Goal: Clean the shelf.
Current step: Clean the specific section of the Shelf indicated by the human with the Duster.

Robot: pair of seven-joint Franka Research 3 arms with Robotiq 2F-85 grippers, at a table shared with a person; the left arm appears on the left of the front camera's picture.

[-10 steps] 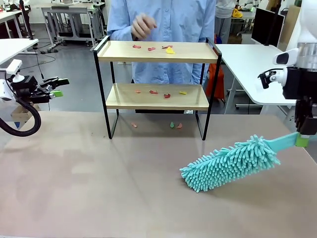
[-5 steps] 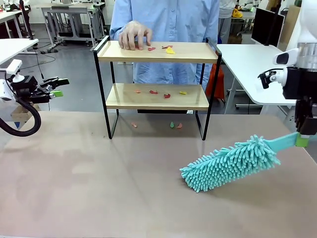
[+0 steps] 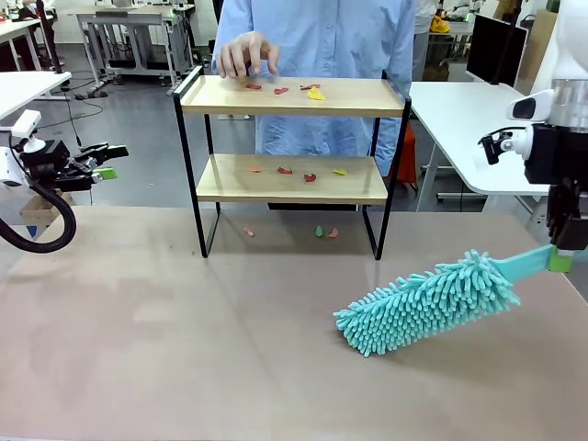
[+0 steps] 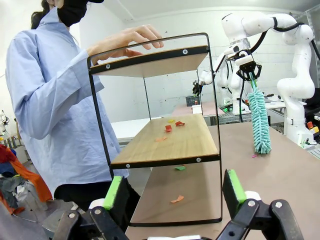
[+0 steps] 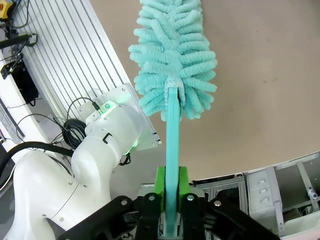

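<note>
scraps [image 3: 280, 90] litter the shelf [image 3: 358, 97]; nothing swept yet. right hand [image 5: 171, 182] clamps the duster [image 3: 423, 303] right of it; left hand [image 3: 108, 161] gapes empty.

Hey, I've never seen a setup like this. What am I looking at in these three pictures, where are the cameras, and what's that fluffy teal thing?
Two white robot arms share a table with a person. The wide picture comes from a fixed camera between the arms, facing the person. The other two come from cameras on each wrist, looking along that arm's fingers. The right hand is shut on the handle of a duster, its fluffy head tilted down to the table. The left hand is open and empty, facing the shelf. Small coloured scraps lie on both its boards and on the table underneath. The person's hand is above the top board.
</note>
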